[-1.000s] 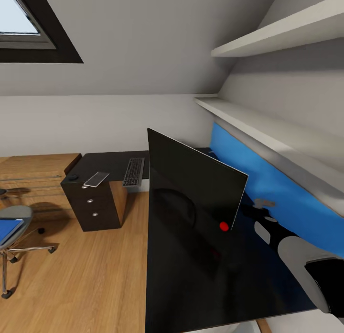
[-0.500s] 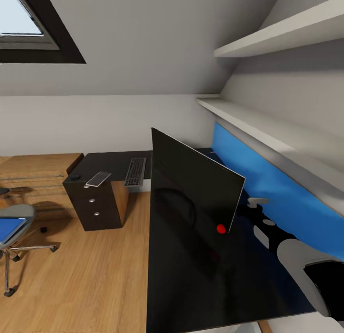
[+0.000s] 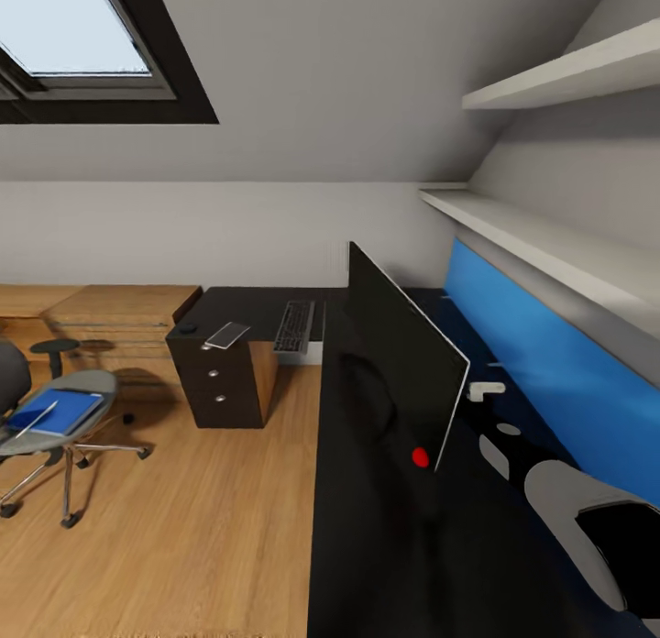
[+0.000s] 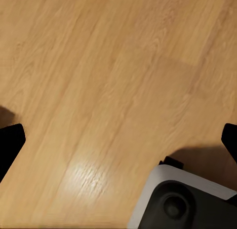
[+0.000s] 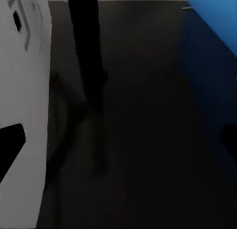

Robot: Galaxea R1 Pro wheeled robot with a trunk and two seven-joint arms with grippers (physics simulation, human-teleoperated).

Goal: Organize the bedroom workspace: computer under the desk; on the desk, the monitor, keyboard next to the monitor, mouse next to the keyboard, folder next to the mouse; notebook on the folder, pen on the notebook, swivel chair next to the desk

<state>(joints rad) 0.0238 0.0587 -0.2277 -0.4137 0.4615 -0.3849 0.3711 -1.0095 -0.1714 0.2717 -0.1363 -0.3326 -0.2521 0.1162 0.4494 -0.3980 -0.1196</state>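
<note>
Monitor upright on desk: thin, top-heavy, fragile; grip stand. Right gripper wide, empty; left gripper likewise.

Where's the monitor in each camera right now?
Head: the monitor stands centre-right on the black desk.
Right wrist: its silver-white back looms close, the black stand beside it.
Left wrist: faces the wooden floor.
Shared landmark: the blue wall panel.
</note>
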